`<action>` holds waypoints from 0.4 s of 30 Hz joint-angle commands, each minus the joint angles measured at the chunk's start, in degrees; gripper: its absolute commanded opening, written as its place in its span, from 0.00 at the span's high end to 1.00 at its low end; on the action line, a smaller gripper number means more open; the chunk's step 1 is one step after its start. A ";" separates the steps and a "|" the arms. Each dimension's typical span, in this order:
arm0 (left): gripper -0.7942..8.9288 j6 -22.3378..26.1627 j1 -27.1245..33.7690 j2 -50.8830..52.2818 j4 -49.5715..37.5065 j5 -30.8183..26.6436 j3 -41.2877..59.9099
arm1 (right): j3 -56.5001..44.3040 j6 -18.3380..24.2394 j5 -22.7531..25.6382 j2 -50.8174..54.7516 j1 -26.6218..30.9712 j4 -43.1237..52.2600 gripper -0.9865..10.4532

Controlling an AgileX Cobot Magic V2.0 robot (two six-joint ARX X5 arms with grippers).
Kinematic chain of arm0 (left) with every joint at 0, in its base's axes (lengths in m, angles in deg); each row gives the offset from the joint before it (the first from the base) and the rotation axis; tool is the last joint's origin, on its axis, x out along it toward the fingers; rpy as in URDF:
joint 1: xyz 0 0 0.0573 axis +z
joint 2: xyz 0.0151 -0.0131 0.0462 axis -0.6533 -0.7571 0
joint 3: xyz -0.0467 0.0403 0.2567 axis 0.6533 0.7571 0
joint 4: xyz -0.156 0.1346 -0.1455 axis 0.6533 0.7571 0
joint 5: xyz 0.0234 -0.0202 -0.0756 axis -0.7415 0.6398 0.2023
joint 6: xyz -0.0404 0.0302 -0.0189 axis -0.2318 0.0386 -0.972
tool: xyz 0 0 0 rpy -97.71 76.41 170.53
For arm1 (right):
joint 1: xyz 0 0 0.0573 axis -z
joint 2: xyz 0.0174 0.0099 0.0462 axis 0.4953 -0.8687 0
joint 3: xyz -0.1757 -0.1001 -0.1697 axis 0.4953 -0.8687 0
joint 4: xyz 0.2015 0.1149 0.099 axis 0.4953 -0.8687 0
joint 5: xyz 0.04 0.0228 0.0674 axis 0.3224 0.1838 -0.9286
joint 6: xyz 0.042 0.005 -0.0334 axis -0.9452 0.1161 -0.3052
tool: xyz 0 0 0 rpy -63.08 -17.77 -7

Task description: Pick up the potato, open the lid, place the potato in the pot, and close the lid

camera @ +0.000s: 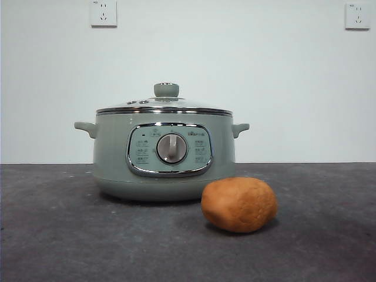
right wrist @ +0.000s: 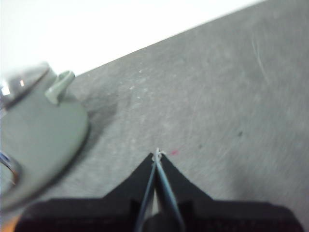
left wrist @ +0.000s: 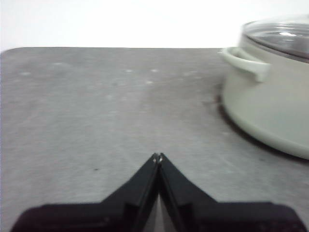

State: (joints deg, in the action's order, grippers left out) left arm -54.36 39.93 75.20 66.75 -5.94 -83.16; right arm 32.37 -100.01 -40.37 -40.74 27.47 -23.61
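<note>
The orange-brown potato [camera: 239,204] lies on the dark table in front of the pot, toward its right side. The sage-green pot [camera: 164,154] stands mid-table with the glass lid [camera: 165,106] seated on it, knob [camera: 166,90] up. My left gripper [left wrist: 158,156] is shut and empty above bare table, the pot [left wrist: 270,106] and lid [left wrist: 285,36] off to one side. My right gripper [right wrist: 158,153] is shut and empty above bare table, the pot [right wrist: 38,121] at the picture's edge. Neither arm shows in the front view.
The grey table [camera: 70,235] meets a white wall with two sockets [camera: 103,13] high up. Open tabletop lies on both sides of the pot.
</note>
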 commanded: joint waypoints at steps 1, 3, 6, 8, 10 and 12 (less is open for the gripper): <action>0.92 -0.48 -0.11 0.04 -0.26 4.28 -0.77 | 2.08 -17.33 -0.83 -0.20 -0.02 -0.52 0.92; 0.92 -2.67 -0.11 0.00 -0.17 7.02 -2.08 | 4.22 -21.62 -2.62 -0.57 0.00 -1.53 0.92; 0.92 -8.68 -0.11 -0.52 -0.13 8.44 -4.52 | 8.09 -25.64 -5.46 -1.97 -0.02 -3.76 0.92; 0.92 -11.34 -0.11 -1.25 -0.09 8.33 -6.03 | 10.88 -26.82 -7.04 -3.32 -0.02 -5.88 0.92; 0.92 -13.46 -0.11 -2.60 -0.02 8.46 -8.00 | 14.40 -26.84 -9.68 -5.33 -0.02 -8.83 0.92; 0.92 -15.23 -0.11 -4.31 0.44 10.01 -10.16 | 17.99 -26.67 -12.85 -7.96 -0.02 -12.66 0.92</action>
State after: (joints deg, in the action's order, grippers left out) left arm -66.47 39.93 71.31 67.21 3.31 -92.64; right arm 49.16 -125.49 -52.06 -47.91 27.47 -35.37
